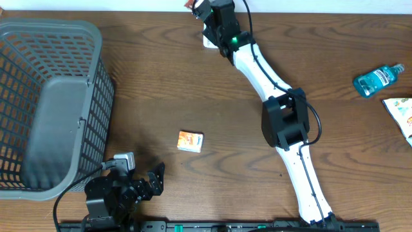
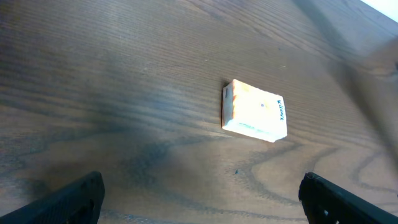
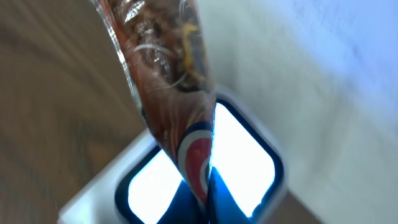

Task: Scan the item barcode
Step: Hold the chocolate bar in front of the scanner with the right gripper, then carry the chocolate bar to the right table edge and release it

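Observation:
My right gripper (image 1: pixel 205 13) reaches to the table's far edge, shut on a crinkly clear snack packet (image 3: pixel 165 68) with a red and blue end. The packet hangs just above the lit window of a white barcode scanner (image 3: pixel 249 152), which shows as a white block (image 1: pixel 209 42) under the wrist in the overhead view. The packet (image 1: pixel 193 5) barely peeks out there. My left gripper (image 2: pixel 202 208) is open near the front left, with nothing between its black fingertips (image 2: pixel 78 199). A small orange box (image 2: pixel 255 112) lies on the wood ahead of it, also mid-table (image 1: pixel 190 141).
A grey mesh basket (image 1: pixel 51 103) fills the left side. At the right edge lie a teal bottle (image 1: pixel 378 79) and a printed packet (image 1: pixel 400 113). The right arm (image 1: pixel 283 122) stretches diagonally from front right to the back centre.

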Motion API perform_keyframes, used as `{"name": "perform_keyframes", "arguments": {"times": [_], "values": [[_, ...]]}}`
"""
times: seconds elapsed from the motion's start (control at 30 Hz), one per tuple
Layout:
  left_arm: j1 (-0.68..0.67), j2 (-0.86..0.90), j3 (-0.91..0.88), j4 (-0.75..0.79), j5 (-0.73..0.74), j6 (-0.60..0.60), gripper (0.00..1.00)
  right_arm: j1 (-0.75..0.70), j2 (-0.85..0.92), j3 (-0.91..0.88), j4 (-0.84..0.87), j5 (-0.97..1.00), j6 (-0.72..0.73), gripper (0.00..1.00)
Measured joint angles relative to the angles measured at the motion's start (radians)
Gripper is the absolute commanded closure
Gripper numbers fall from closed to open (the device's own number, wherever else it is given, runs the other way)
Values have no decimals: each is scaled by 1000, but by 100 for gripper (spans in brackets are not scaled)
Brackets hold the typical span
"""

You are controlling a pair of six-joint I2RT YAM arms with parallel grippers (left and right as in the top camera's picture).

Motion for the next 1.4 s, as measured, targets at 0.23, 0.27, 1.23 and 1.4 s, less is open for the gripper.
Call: {"name": "perform_keyframes", "arguments": {"times": [0.23, 0.27, 1.23, 1.4], "values": [[0, 0, 0, 0, 0, 0, 0, -40, -48, 92, -336, 21, 50, 99], [0, 0, 0, 0, 0, 0, 0, -53, -64, 94, -382, 22, 66, 99], [0, 0, 0, 0, 0, 0, 0, -780, -187, 47, -1182, 246, 972, 99], [0, 0, 0, 0, 0, 0, 0, -810, -187, 47, -1184, 252, 952, 99]]}}
